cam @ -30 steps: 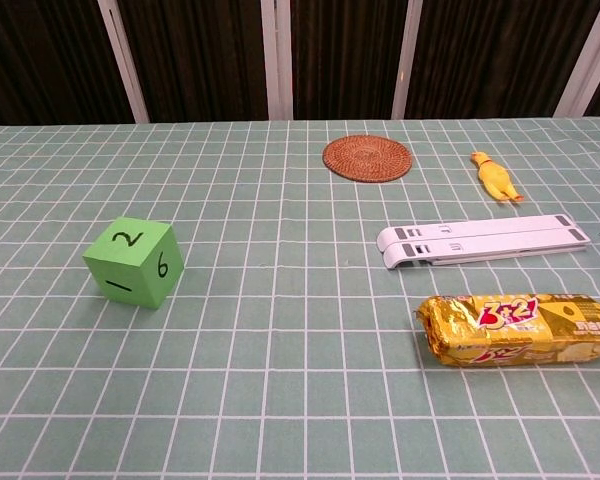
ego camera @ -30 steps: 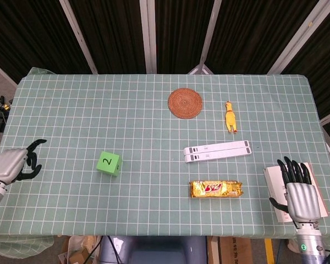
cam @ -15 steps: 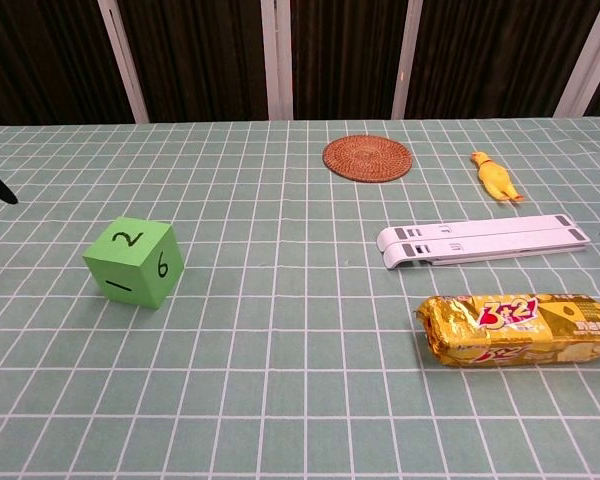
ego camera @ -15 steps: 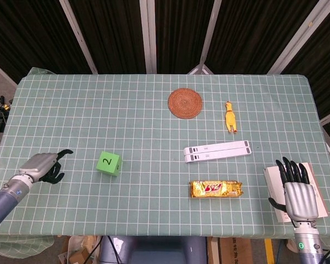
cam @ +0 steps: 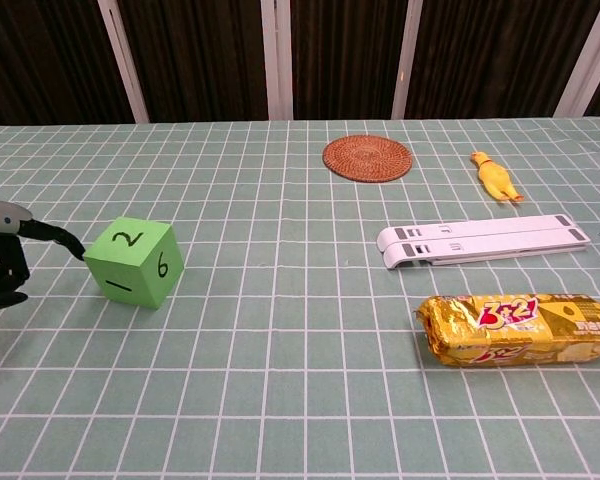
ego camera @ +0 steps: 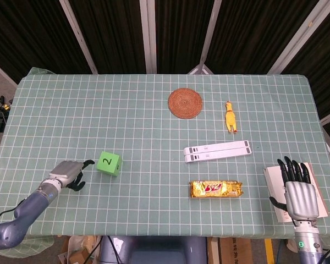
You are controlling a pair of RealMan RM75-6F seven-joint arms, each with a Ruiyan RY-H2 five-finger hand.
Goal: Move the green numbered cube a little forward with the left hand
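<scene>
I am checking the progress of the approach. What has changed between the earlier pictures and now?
The left hand has moved right across the table toward the green numbered cube; one fingertip now reaches the cube's left edge in the chest view, though contact is not certain. Nothing is gripped. The cube, the right hand and the other objects stayed where they were.

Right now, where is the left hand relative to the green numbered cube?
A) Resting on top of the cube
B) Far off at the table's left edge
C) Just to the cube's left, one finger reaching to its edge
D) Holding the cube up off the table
C: the left hand sits beside the green numbered cube on its left, and in the chest view one of its fingers stretches to the cube's upper left edge; the cube rests on the table.
</scene>
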